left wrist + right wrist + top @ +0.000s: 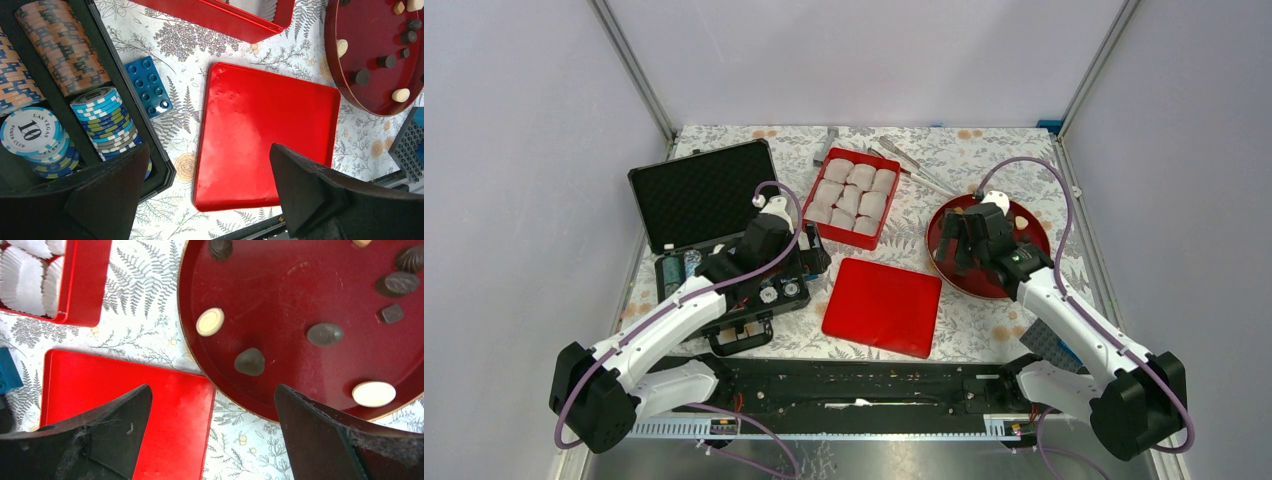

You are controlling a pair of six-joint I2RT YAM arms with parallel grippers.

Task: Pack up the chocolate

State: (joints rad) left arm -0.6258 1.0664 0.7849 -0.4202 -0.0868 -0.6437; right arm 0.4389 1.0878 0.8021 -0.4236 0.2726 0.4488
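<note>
The chocolate (249,361), small dark brown and pale tan lumps, lies scattered on the round dark red plate (290,285) at the right of the fern-printed tablecloth (145,300). The right gripper (212,440) hangs above the plate's near-left rim, jaws spread wide with nothing between them. A square red tin (85,285) of white pleated paper cups (22,277) sits left of the plate, with a flat red lid (260,135) nearer the arms. The left gripper (210,200), likewise apart and empty, hovers by the open black case (159,172) of striped poker chips (100,117), near a blue studded brick (148,85). From above, the right arm probably hides most lumps.
</note>
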